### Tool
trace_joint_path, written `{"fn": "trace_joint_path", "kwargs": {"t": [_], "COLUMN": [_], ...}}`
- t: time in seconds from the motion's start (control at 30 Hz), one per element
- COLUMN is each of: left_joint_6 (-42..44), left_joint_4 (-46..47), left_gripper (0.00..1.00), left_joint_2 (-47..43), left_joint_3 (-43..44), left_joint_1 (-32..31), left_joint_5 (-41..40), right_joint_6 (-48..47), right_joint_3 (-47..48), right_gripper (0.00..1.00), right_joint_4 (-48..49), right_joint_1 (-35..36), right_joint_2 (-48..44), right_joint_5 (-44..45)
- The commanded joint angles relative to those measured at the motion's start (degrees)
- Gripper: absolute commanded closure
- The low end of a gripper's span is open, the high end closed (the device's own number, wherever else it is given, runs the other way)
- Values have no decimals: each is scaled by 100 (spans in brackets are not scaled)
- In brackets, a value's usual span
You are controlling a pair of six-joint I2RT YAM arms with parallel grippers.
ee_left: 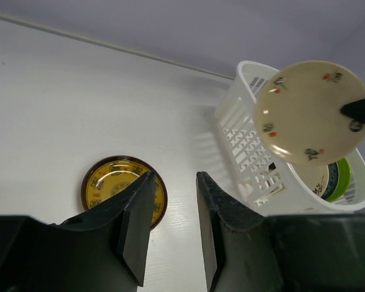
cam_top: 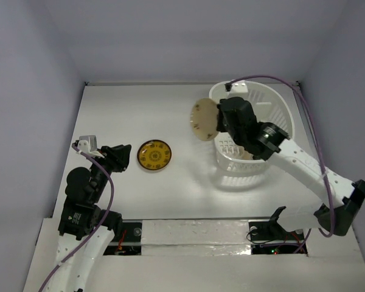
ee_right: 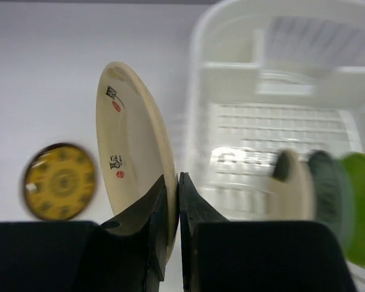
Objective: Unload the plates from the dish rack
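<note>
My right gripper (cam_top: 218,121) is shut on the rim of the cream speckled plate (cam_top: 204,119) and holds it on edge in the air, just left of the white dish rack (cam_top: 274,106). In the right wrist view the cream plate (ee_right: 131,152) is pinched between my fingers (ee_right: 174,182). The beige plate (ee_right: 292,182), grey-blue plate (ee_right: 327,185) and lime green plate (ee_right: 359,201) stand in the rack (ee_right: 280,73). The yellow-orange plate (cam_top: 154,156) lies flat on the table. My left gripper (cam_top: 123,152) is open and empty, just left of it in the top view; in the left wrist view (ee_left: 173,182) the plate lies to the left, behind the left finger.
The white table (cam_top: 140,109) is walled in by pale panels at the back and both sides. A purple cable (cam_top: 310,115) arcs over the right arm past the rack's right side. In the left wrist view the rack (ee_left: 249,158) and held plate (ee_left: 310,112) sit at the right.
</note>
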Motion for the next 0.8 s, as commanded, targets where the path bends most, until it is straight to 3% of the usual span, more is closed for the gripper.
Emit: {"fn": "trace_joint_path", "kwargs": {"t": [0.0,0.27,0.5,0.77], "left_joint_6": [-22,-40,-49,-40], "left_joint_4": [214,196,196,205], "left_gripper": [70,66,65,64], "left_joint_2": [41,32,58,59], "left_joint_3": [187,187,187,187], "left_joint_1": [42,42,42,42], "left_joint_5": [-88,-168,-133,-106], "right_joint_6": [523,1691,2255,2694], "right_joint_3": [-283,-89,-27,-414], "right_gripper": [100,100,98,86], "right_joint_4": [2081,3464,3746,4177], "right_joint_1": [251,436,489,489], "right_joint_2": [597,2249,3261,3701], "right_joint_5": [-1680,-3139,-3229,-3238]}}
